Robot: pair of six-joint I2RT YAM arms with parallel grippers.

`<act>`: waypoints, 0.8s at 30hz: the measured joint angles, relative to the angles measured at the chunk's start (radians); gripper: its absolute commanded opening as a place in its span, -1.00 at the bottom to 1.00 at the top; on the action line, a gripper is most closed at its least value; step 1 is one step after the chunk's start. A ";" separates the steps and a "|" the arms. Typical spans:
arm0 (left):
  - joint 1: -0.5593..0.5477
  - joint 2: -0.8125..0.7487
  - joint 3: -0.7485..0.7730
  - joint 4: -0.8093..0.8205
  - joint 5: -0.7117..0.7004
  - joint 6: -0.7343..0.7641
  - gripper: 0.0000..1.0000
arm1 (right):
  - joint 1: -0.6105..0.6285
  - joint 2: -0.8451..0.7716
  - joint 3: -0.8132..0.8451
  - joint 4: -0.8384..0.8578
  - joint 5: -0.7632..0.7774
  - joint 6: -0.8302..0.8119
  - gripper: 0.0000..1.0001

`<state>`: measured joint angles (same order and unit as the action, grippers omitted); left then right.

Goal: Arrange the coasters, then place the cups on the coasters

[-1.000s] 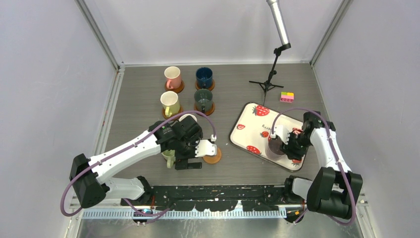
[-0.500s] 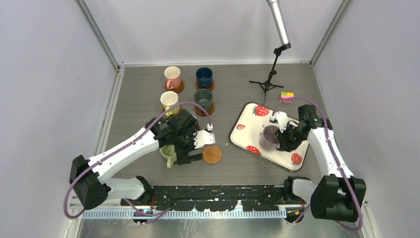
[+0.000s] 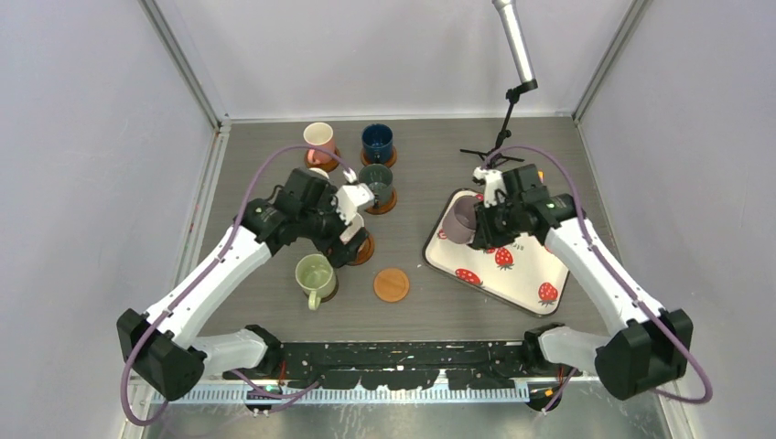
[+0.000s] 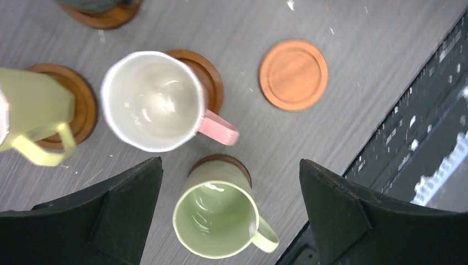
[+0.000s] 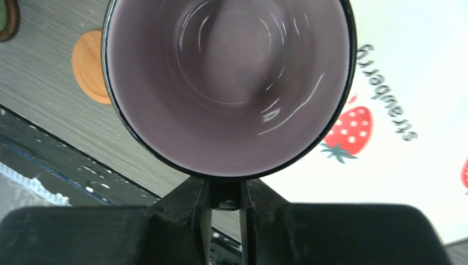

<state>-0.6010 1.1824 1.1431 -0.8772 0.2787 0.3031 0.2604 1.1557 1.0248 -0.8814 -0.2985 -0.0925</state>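
Right wrist view: right pincer point(image 5: 225, 204) pinches the purple cup point(image 5: 229, 83) by its handle, hoisted over the strawberry tray point(image 5: 419, 66), surely bound for the bare coaster point(image 3: 392, 284) by the surface's near edge. Left pincer point(image 4: 229, 162) gapes wide, empty, above the green cup point(image 4: 215, 221).

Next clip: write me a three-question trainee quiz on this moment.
1. True or false: the left jaws grip a cup.
2. Which cup do the right jaws hold? A green cup, B purple cup, C blue cup.
3. How many coasters have no cup on them?
Key: 1 false, they stand open above the cups; 2 B, held by its handle; 3 one coaster.
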 measured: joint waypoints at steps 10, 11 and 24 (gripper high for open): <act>0.185 -0.024 0.007 0.110 0.025 -0.171 0.93 | 0.356 0.217 0.046 0.085 0.222 0.325 -0.99; 0.192 -0.024 0.007 0.115 0.029 -0.177 0.93 | 0.403 0.231 0.053 0.095 0.238 0.334 -1.00; 0.235 -0.043 0.006 0.126 0.038 -0.222 0.93 | 0.776 0.289 0.057 0.219 0.376 0.259 -0.99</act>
<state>-0.3660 1.1389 1.1496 -0.7513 0.3168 0.0807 1.0363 1.4445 1.0821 -0.6624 0.0772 0.1661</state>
